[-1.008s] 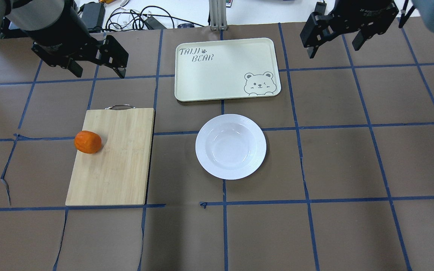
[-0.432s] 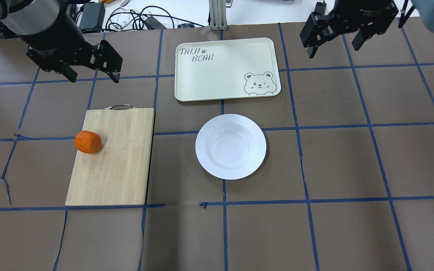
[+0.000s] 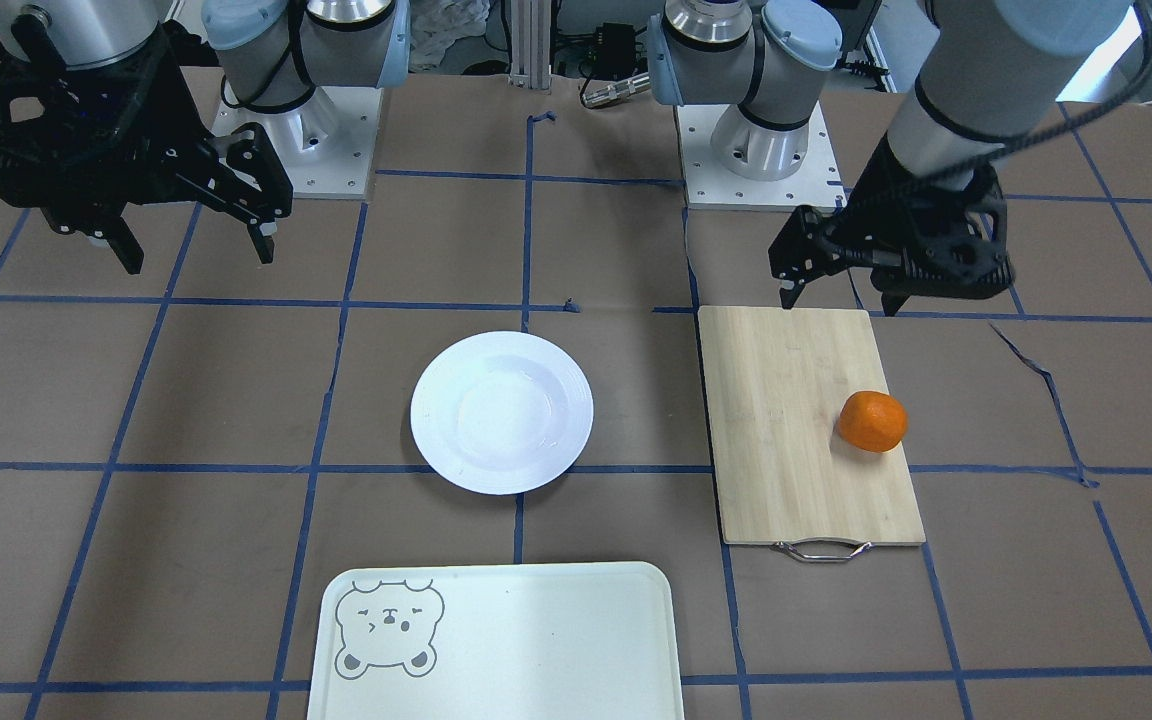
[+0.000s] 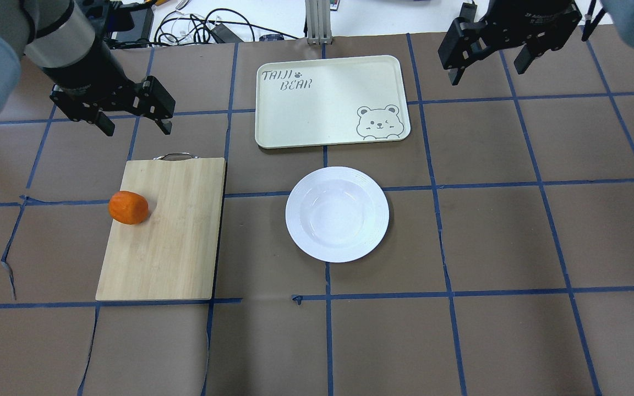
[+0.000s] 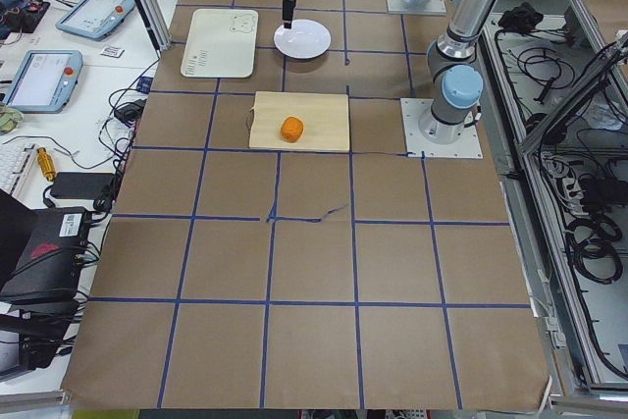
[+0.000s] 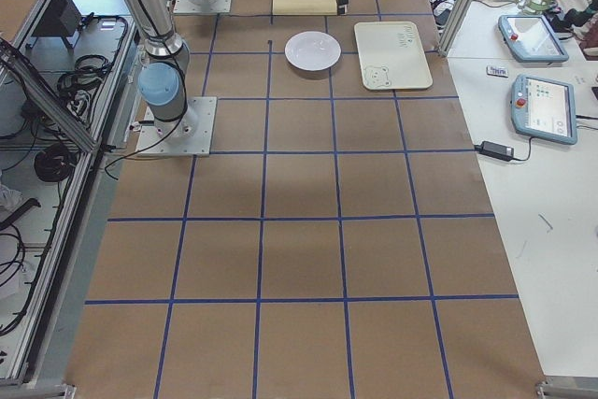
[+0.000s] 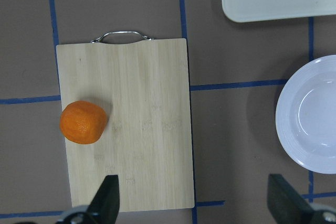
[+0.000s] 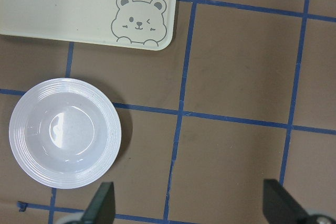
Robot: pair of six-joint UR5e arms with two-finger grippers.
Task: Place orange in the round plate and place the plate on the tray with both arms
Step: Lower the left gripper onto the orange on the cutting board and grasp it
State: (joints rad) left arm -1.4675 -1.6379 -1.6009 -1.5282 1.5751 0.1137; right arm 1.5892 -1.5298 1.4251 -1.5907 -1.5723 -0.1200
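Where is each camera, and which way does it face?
Front: across the table, facing the robot; left gripper at right.
Overhead: behind the robot, looking down; right gripper at right.
Left end: along the table; left arm near.
Right end: opposite; right arm near.
Left wrist: down on orange; left fingertips show.
Right wrist: down on plate; right fingertips show.
Both wrists share the plate.

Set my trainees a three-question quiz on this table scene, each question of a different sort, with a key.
1. True or false: the plate is empty and off the tray.
2. The orange rests on: A) the board B) the plate C) the tray.
3. Fill in: the left gripper and right gripper both stand ____.
Key: 1 true; 2 A; 3 open.
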